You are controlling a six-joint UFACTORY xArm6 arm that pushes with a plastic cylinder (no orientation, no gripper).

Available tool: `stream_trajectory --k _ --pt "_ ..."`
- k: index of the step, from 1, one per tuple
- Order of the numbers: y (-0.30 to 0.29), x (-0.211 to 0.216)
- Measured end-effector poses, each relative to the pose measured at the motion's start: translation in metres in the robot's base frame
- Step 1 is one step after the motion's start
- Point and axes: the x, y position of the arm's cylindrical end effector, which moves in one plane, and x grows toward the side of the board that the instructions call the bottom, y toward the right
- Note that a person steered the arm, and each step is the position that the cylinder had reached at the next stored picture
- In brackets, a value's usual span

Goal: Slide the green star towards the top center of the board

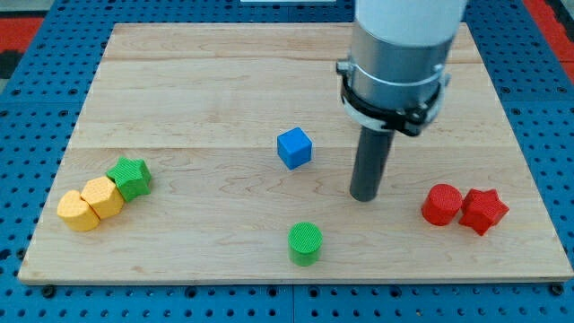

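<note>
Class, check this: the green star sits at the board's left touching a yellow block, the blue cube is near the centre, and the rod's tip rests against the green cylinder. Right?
Not quite. In the camera view my tip stands clear of the green cylinder, up and to its right. The rest holds: the green star touches a yellow block at the left, and the blue cube is near the centre.

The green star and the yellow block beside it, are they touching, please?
Touching: the camera view shows the green star pressed against the yellow block, no board between them.

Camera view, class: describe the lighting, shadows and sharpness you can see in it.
Camera view: even, soft light with no glare on the wooden board; the blue cube and green cylinder cast only faint shadows; my tip and the green star look sharp; the arm's pale housing is cropped at the view's top.
</note>
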Motion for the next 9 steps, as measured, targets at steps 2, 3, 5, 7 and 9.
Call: stream_trajectory --k 2,3,5,7,9 --pt "-0.067 0.007" --pt "-0.106 0.007" --pt "-0.201 0.007" --pt "-0.257 -0.005" --pt "-0.256 -0.004"
